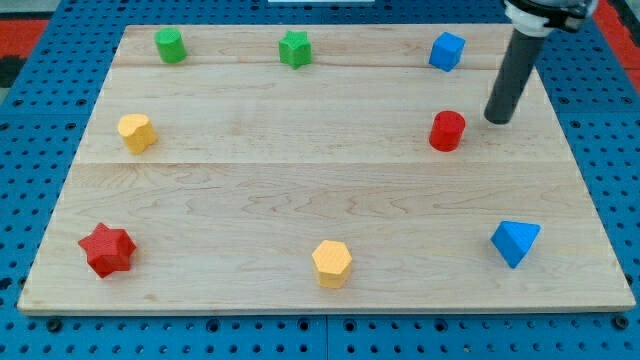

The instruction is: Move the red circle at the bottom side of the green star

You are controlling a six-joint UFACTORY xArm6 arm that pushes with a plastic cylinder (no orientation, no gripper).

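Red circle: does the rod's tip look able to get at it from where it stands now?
Probably yes. My tip sits just to the view's right of the red circle, slightly higher, with only bare board between them.

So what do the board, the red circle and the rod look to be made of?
Board: pale wood, judging by its grain lines and plank seams, with a smooth matte finish. Red circle: solid uniform colour with a soft sheen, probably painted wood or plastic; the look leaves that open. Rod, my tip just right of the red circle: dark, matte, smooth, possibly plastic or coated metal.
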